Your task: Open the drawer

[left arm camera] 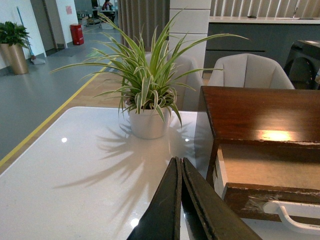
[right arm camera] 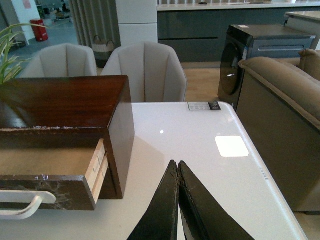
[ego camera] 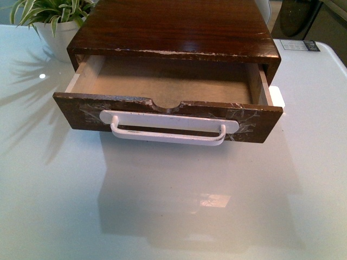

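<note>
Neither arm appears in the front view. In the left wrist view the left hand (left arm camera: 179, 200) rises from the bottom edge of the frame with its two dark fingers pressed together, nothing between them, hanging over the white table (left arm camera: 75, 165). In the right wrist view the right hand (right arm camera: 178, 202) shows the same pose at the bottom centre: fingers pressed together, holding nothing, above bare tabletop, apart from the cabinet's side.

The drawer (ego camera: 162, 86) sits in the upper middle of the front view, pulled well out of the dark wooden cabinet (ego camera: 173, 27), its pale inside exposed. Its scratched front carries the white bar handle (ego camera: 168, 130) below a half-round notch.

A potted plant (left arm camera: 147, 95) stands on the table just beside the cabinet; in the front view it is cut off at the upper left corner. The cabinet's back is cropped by the top edge there. Each wrist view shows only one end of the drawer front.
</note>
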`<state>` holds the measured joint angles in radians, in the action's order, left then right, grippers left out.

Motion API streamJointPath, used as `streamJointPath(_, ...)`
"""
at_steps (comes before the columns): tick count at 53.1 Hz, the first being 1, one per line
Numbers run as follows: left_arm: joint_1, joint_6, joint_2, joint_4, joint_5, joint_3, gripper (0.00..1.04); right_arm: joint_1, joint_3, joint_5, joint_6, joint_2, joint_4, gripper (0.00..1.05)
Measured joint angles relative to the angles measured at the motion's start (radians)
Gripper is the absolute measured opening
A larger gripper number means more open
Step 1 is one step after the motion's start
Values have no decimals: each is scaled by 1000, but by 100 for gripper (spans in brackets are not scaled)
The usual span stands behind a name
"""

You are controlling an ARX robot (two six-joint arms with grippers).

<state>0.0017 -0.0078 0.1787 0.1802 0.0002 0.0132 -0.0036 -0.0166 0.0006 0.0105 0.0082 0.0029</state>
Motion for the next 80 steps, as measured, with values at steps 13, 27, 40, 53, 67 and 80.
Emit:
streamJointPath(13,0,0,-170,-177,0,0,2,0,0,0,0,-2,-2,2)
streamJointPath(27,0,0,-172,-179,0,0,2,0,0,0,0,-3,-2,2)
streamJointPath(40,0,0,-172,-179,0,0,35,0,0,0,0,-3,-2,31)
streamJointPath(53,0,0,-172,-179,0,0,82,0,0,0,0,-3,-2,78)
streamJointPath(67,0,3,-172,-179,0,0,96,0,0,0,0,-3,-2,96)
streamJointPath(80,0,3,-172,-179,0,0,96,0,0,0,0,-3,-2,96)
